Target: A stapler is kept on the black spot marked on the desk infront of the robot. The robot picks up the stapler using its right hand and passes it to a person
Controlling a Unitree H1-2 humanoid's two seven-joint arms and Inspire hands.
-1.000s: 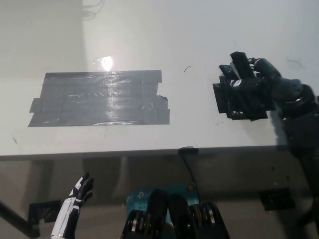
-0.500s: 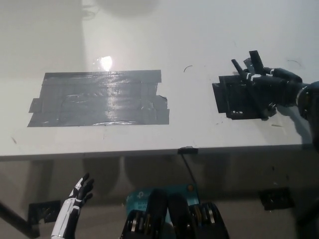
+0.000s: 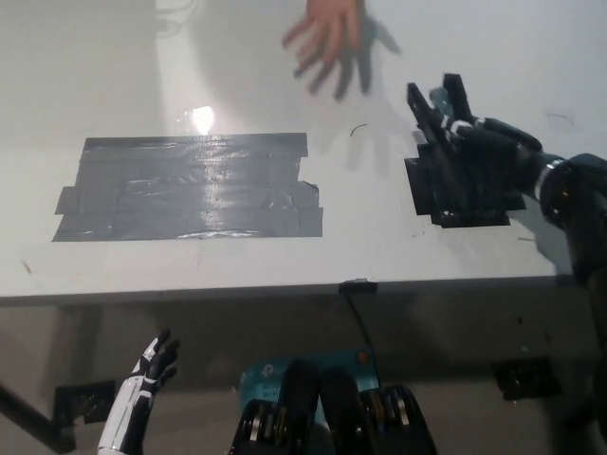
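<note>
1. Black on black: the right robot hand (image 3: pixel 474 152) has risen and swung toward the far side of the surface (image 3: pixel 285 57) since half a second ago, and it now sits over the upper part of the black spot (image 3: pixel 465 194).
2. A person's hand (image 3: pixel 327 33) has come in at the top edge since then, fingers spread, reaching down toward the right robot hand but well apart from it.
3. The right robot hand's fingers (image 3: pixel 446 100) are curled around a dark stapler (image 3: pixel 438 104), whose end sticks up past them; the grip looks closed, though the dark tones blur the outline.
4. The white left robot hand (image 3: pixel 152 365) rests below the surface's near edge at lower left, fingers apart, holding nothing, just as before.
5. A large grey tape patch (image 3: pixel 190 185) lies on the surface, left of the spot.
6. No writing can be read.
</note>
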